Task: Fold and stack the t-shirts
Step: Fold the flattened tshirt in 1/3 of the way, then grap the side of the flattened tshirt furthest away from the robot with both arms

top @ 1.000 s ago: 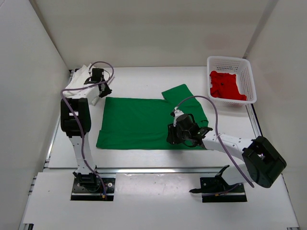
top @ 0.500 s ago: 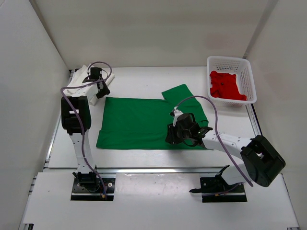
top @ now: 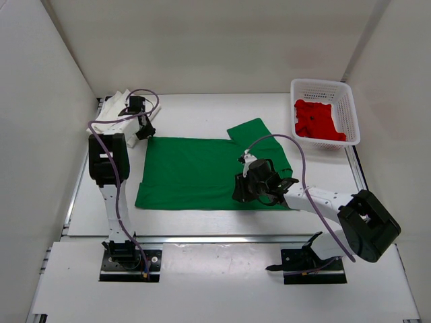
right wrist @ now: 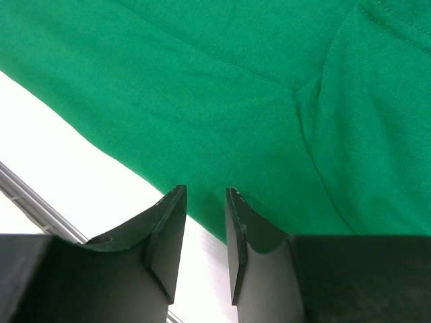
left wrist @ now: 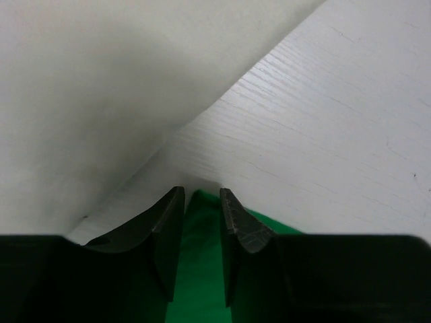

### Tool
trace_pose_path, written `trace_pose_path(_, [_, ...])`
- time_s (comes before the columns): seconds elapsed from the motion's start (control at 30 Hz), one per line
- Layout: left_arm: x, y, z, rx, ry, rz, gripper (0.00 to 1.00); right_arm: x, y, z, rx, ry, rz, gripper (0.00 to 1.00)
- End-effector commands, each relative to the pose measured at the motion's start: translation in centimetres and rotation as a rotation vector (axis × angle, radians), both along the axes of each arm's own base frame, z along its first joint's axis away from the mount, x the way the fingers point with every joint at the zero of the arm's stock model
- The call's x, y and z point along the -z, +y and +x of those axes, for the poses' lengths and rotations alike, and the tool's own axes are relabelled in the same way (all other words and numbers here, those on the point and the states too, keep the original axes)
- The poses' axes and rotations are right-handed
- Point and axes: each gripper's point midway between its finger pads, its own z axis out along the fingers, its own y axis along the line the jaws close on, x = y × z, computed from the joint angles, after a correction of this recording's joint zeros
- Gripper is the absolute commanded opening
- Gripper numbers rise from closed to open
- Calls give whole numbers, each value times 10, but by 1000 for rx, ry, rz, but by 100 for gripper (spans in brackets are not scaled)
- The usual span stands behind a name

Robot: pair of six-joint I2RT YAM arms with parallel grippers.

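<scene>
white t-shirt (top: pixel 108 116) lies bunched at the far left. beside it, the left gripper (left wrist: pixel 202 192) shows the green t-shirt (top: pixel 195 171)'s corner in its narrow gap; pinched or not, i cannot tell. the right gripper (right wrist: pixel 206 191), fingers slightly apart and empty, hovers over the shirt's near edge. the red t-shirt (top: pixel 316 121) sits in the basket (top: pixel 326 86).

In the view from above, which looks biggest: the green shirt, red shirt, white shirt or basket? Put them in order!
1. green t-shirt, spread flat
2. basket
3. red t-shirt and white t-shirt: about alike, so no ranking; the left arm hides part of the white one.
</scene>
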Motion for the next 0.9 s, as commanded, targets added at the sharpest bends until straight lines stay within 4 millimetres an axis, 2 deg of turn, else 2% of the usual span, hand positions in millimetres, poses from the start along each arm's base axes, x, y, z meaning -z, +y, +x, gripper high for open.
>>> trace_pose_path(0.0, [-12, -4, 9, 13, -29, 10, 38, -28, 11, 18, 7, -78, 63, 28])
trace_pose_path(0.1, [-16, -4, 14, 12, -50, 1, 36, -43, 16, 29, 13, -111, 82, 28])
trace_pose_path(0.23, [-16, -9, 13, 21, -43, 13, 21, -66, 21, 42, 33, -154, 104, 28])
trace_pose_path(0.3, [-16, -5, 13, 2, -43, 29, 15, -86, 25, 61, 70, -178, 144, 28])
trace_pose_path(0.33, [-20, -4, 14, -13, -47, 46, 12, -83, 22, 68, 84, -161, 147, 29])
trace_pose_path(0.37, [-19, -2, 14, -22, -44, 64, 10, -104, 23, 88, 117, -207, 206, 29])
trace_pose_path(0.4, [-22, -4, 14, -14, -45, 80, 8, -114, 19, 107, 156, -235, 229, 29])
trace_pose_path(0.43, [-22, 2, 14, -24, -44, 87, 5, -109, 14, 120, 199, -244, 209, 29])
trace_pose_path(0.5, [-28, -5, 14, -12, -59, 88, 2, -121, -3, 164, 289, -307, 180, 28])
trace_pose_path(0.53, [-21, -5, 9, -8, -46, 93, 0, -104, -10, 174, 315, -280, 127, 24])
trace_pose_path(0.57, [-26, -4, 10, -15, -66, 91, 0, -102, -20, 195, 349, -290, 83, 18])
trace_pose_path(0.6, [-34, -2, 12, -19, -93, 98, 0, -111, -33, 213, 385, -318, 50, 15])
trace_pose_path(0.63, [-37, 0, 9, -36, -103, 107, 0, -107, -41, 229, 409, -316, 18, 11])
trace_pose_path(0.67, [-33, 3, 3, -46, -94, 105, 0, -96, -50, 239, 439, -309, -26, 6])
trace_pose_path(0.7, [-45, 4, 5, -50, -131, 113, 0, -104, -62, 253, 472, -332, -50, 5])
trace_pose_path(0.73, [-42, 1, 0, -53, -139, 112, 0, -84, -75, 266, 507, -303, -120, 4])
trace_pose_path(0.77, [-44, 3, -1, -58, -145, 112, 0, -93, -82, 279, 533, -320, -123, 2])
trace_pose_path(0.8, [-49, -1, -3, -50, -161, 110, 0, -77, -91, 285, 545, -291, -162, 2])
trace_pose_path(0.83, [-49, -4, -4, -41, -165, 116, 0, -80, -95, 294, 546, -294, -171, 2])
trace_pose_path(0.87, [-52, -3, -3, -42, -167, 128, 0, -72, -104, 309, 569, -296, -213, 2])
